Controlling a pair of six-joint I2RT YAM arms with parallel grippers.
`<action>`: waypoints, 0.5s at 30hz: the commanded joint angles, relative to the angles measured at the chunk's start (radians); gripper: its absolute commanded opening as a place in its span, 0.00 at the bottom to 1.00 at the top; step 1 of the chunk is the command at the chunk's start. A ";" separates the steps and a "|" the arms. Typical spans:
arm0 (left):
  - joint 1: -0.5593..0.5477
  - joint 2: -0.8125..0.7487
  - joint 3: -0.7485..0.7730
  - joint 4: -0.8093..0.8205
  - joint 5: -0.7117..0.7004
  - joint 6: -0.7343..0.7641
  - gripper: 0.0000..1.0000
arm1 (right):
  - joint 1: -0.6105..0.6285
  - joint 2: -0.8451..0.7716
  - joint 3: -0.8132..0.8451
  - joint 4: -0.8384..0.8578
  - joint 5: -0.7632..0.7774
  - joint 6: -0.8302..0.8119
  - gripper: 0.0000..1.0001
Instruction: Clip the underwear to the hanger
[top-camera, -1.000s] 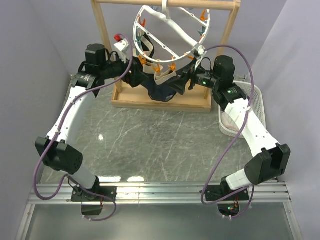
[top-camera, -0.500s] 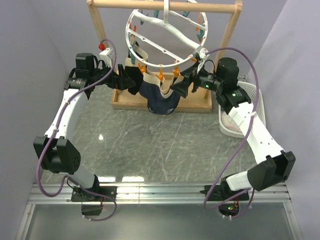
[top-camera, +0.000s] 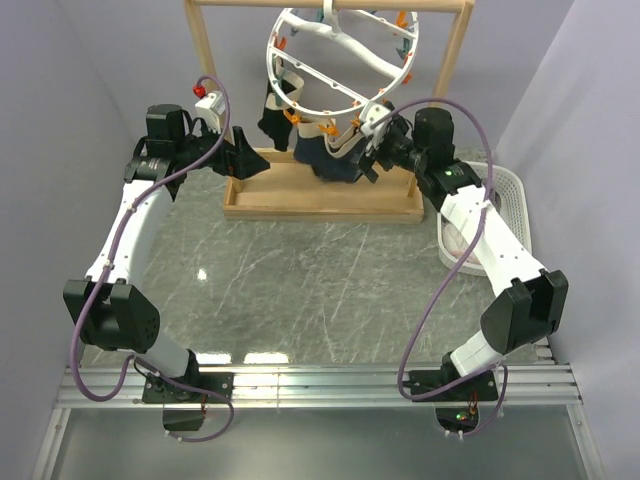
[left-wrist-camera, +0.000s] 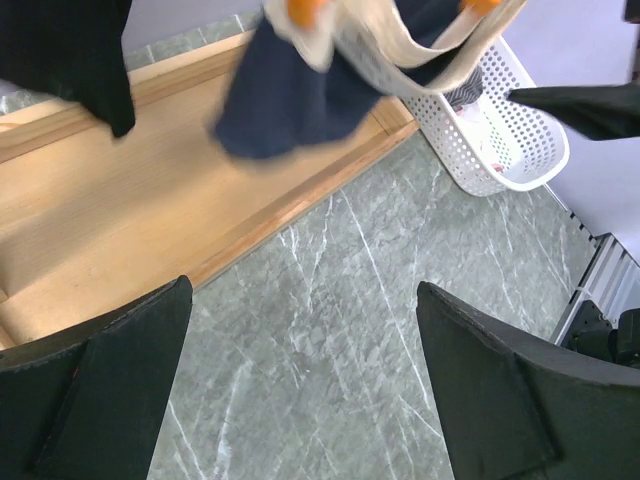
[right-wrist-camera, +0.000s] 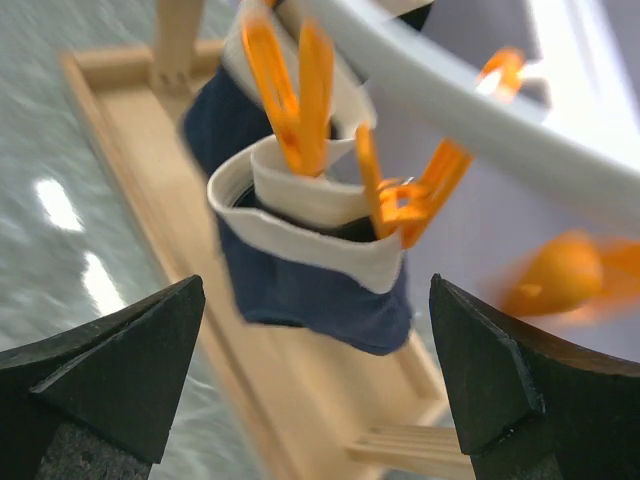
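the underwear (right-wrist-camera: 310, 270) hangs from the hanger (right-wrist-camera: 450, 100), its cream waistband pinched in two orange clips (right-wrist-camera: 295, 85), navy body dangling free above the wooden rack base (left-wrist-camera: 120, 200). that close view is blurred, so the second clip's bite looks sound but i can't swear to it. the left gripper (left-wrist-camera: 302, 290) and right gripper (right-wrist-camera: 316, 285) both stand wide open, empty, clear of the cloth. clipping looks done; only backing off seems left
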 joint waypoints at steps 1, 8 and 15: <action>0.005 -0.022 0.039 0.033 0.020 0.019 0.99 | 0.014 -0.015 -0.048 0.075 0.073 -0.272 1.00; 0.017 -0.034 0.013 0.035 0.015 0.032 0.99 | 0.022 -0.099 -0.246 0.269 0.096 -0.457 1.00; 0.030 -0.045 -0.022 0.062 0.006 0.012 0.99 | 0.025 -0.210 -0.477 0.503 0.090 -0.547 1.00</action>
